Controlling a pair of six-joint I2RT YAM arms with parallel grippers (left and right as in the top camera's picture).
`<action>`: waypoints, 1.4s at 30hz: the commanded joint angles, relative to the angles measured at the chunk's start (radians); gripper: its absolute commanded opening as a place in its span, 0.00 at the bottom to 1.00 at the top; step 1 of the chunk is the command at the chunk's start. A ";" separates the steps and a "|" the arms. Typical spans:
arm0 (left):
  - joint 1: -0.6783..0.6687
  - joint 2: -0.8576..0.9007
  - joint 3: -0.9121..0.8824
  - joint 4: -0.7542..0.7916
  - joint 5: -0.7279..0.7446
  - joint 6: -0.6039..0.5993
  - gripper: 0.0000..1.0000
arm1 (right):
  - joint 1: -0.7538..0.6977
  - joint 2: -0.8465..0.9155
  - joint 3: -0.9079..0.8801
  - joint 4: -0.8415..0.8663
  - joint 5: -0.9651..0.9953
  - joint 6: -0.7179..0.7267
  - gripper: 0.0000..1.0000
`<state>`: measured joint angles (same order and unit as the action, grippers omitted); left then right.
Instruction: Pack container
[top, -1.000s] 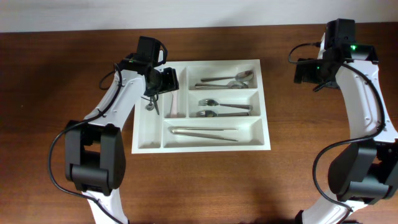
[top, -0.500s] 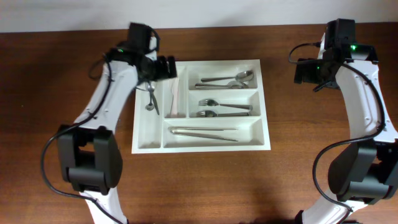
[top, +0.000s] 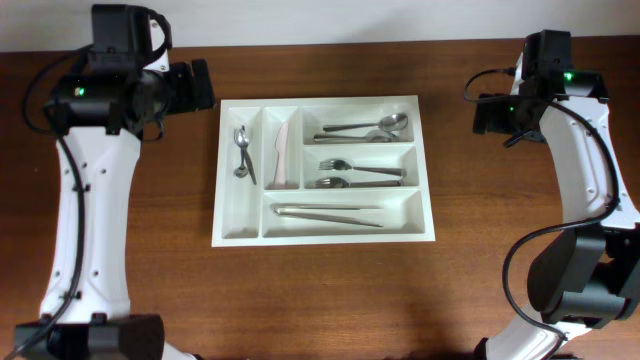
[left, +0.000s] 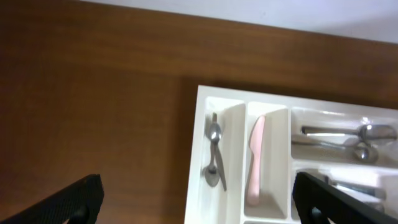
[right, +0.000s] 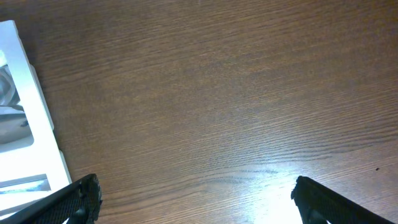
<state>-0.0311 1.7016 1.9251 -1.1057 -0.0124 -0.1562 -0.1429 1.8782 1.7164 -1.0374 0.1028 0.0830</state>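
dark wood table (top: 330, 290), white wall (top: 330, 20) behind, glare at rt of tabletop

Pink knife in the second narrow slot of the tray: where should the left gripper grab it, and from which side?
Grip the pink knife mid-length, coming straight down from above with the fingers closing across its width. It lies lengthwise in a narrow compartment, so the container walls likely block any side approach. The left gripper, open, is the nearer one.

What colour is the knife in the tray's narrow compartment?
Pale pink; the knife shows best in the left wrist view.
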 joint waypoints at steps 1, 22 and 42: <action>0.004 -0.022 0.010 -0.078 -0.055 0.023 0.99 | -0.002 -0.032 0.010 0.001 -0.002 0.012 0.99; 0.019 -0.322 0.003 -0.230 -0.037 0.008 0.99 | -0.002 -0.032 0.010 0.001 -0.002 0.011 0.99; 0.093 -1.131 -1.276 0.895 -0.060 0.061 0.99 | -0.002 -0.032 0.010 0.001 -0.002 0.012 0.99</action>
<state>0.0441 0.6769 0.8307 -0.2832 -0.1017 -0.1265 -0.1429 1.8782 1.7168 -1.0378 0.1028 0.0830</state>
